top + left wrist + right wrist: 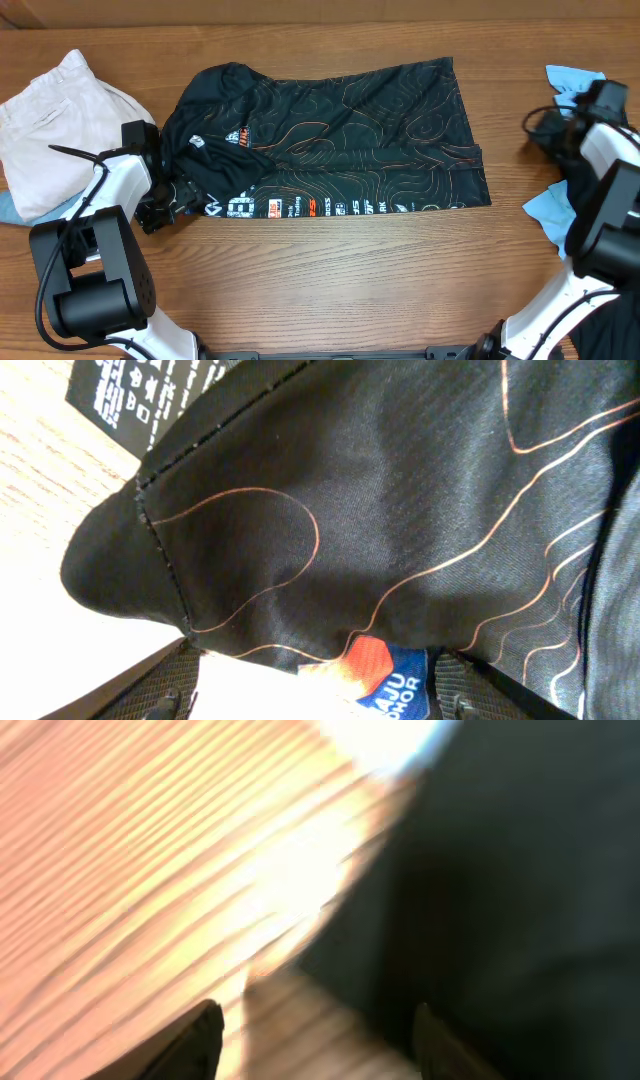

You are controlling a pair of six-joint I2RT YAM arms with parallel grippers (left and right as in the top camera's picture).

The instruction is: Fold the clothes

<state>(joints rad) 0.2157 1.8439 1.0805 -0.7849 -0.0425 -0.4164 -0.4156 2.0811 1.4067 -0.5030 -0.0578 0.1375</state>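
Observation:
The black jersey (340, 140) with thin orange contour lines lies spread across the middle of the table, its left part bunched up. My left gripper (160, 208) is at the jersey's lower left corner. In the left wrist view its fingers (315, 695) stand wide apart, with the jersey's fabric (400, 490) and a red-and-blue label (390, 680) between them. My right gripper (540, 125) is at the far right edge, over a dark garment. In the blurred right wrist view its fingers (315, 1040) are apart, over bare table beside dark cloth (520, 880).
Beige trousers (50, 130) lie folded at the far left, over something light blue. Light-blue cloth (548, 208) shows at the back right (572, 80) and beside the right arm. A black garment (610, 335) lies at the front right corner.

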